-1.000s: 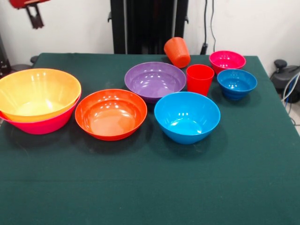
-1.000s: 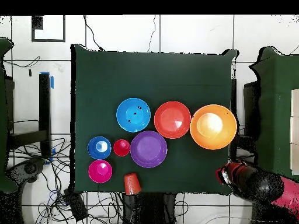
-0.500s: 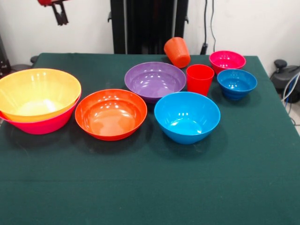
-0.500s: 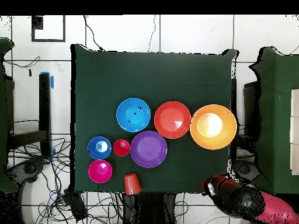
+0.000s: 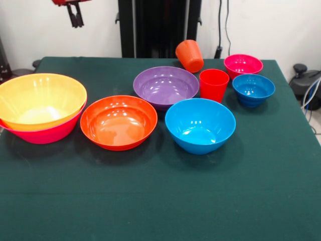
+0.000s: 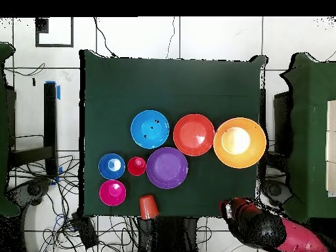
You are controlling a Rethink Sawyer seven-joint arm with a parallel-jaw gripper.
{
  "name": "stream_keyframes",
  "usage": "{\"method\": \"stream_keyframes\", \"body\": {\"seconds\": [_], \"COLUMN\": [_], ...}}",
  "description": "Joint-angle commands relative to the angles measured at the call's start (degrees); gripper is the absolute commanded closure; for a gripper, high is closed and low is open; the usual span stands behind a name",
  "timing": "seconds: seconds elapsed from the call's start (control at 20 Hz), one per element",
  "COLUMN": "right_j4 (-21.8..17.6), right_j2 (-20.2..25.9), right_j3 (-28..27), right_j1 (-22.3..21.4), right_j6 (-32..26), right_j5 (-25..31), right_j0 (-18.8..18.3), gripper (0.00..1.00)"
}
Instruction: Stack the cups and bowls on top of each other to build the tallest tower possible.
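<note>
Overall, a dark green table (image 5: 160,201) stands before a white wall. The gripper (image 5: 76,19) hangs at top left, fingers closed, empty. The yellow-orange bowl (image 5: 40,100), nested in the pink bowl (image 5: 45,134), sits well below it, at the table's left edge.
</note>
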Motion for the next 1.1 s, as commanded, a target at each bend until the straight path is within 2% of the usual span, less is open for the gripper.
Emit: {"method": "stream_keyframes", "body": {"seconds": [0.05, 0.2, 0.5, 1.1], "right_j4": [3.0, 2.4, 2.3, 3.4], "right_j2": [-1.6, -1.7, -1.0, 0.8], "right_j3": [5.7, 6.1, 7.5, 10.9], "right_j1": [1.3, 3.5, 4.1, 3.5], "right_j6": [14.4, 16.7, 20.1, 26.3], "right_j5": [-8.9, -12.6, -16.3, -20.3], "right_j0": [3.6, 4.3, 3.6, 4.5], "gripper": [1.00, 1.00, 1.00, 1.00]}}
